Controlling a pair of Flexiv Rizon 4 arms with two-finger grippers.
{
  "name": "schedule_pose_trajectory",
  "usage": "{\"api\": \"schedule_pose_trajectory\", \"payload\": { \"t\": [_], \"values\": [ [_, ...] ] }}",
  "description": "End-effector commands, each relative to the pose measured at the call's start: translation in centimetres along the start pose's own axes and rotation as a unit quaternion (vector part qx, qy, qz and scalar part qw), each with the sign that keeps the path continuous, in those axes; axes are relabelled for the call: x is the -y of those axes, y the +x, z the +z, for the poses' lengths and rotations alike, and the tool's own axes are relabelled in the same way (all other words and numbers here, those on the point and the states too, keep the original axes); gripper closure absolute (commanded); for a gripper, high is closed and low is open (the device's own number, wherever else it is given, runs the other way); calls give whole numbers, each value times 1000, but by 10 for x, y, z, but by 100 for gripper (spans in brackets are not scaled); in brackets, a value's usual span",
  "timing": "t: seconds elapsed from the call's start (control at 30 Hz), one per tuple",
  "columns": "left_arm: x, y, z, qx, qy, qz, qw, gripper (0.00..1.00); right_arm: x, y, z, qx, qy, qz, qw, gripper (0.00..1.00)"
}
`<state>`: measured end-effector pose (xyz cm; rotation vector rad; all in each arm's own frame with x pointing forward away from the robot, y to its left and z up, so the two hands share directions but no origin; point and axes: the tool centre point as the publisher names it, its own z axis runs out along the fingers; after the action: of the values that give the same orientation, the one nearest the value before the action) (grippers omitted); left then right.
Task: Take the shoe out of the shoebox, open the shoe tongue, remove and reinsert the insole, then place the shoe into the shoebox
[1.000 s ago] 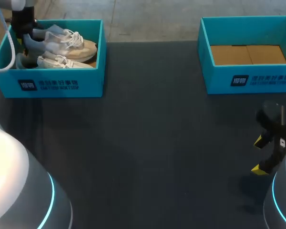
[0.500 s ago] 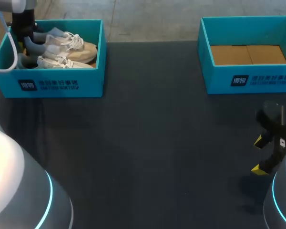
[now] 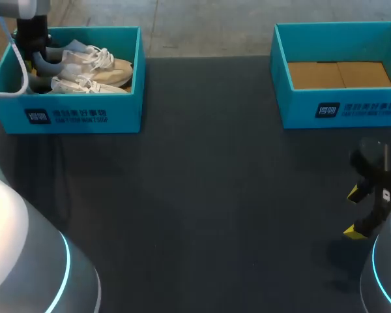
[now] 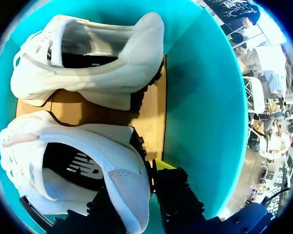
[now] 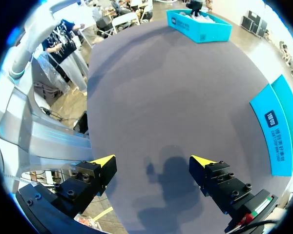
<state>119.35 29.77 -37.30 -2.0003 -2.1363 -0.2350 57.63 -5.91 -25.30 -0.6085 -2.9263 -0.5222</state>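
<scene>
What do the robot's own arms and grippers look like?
Both arms are smooth, rounded and pale grey, the left arm and right arm each ringed by a glowing cyan band. A light cable loops down from the left arm. The right gripper has two blocky black fingers with screw heads and wedge-shaped yellow tips; the left gripper is likewise black with a yellow tip.

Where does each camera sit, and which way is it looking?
Head view: above and behind the robot, looking down on the table, left shoebox and right shoebox; the left arm and right gripper show.
Left wrist view: on the left wrist, looking down into the left shoebox at two shoes; the left gripper sits at the nearer shoe's heel.
Right wrist view: on the right wrist, looking across the table; its open gripper shows.
Shared: head and right wrist views both show the left shoebox.
</scene>
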Motion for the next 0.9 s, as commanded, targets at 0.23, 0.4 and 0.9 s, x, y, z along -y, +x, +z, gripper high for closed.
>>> {"api": "schedule_pose_trajectory", "payload": {
  "t": [0.23,0.4,0.9],
  "values": [
    [-8,7,-11,17,-6,1,1000,15,1,2,1,3,-1,0,1000,0],
    [-5,12,-26,31,-22,-2,999,13,1,2,1,3,-1,0,1000,0],
    [9,15,-87,71,-58,-11,996,0,1,2,1,3,-1,0,1000,0]
  ]
}}
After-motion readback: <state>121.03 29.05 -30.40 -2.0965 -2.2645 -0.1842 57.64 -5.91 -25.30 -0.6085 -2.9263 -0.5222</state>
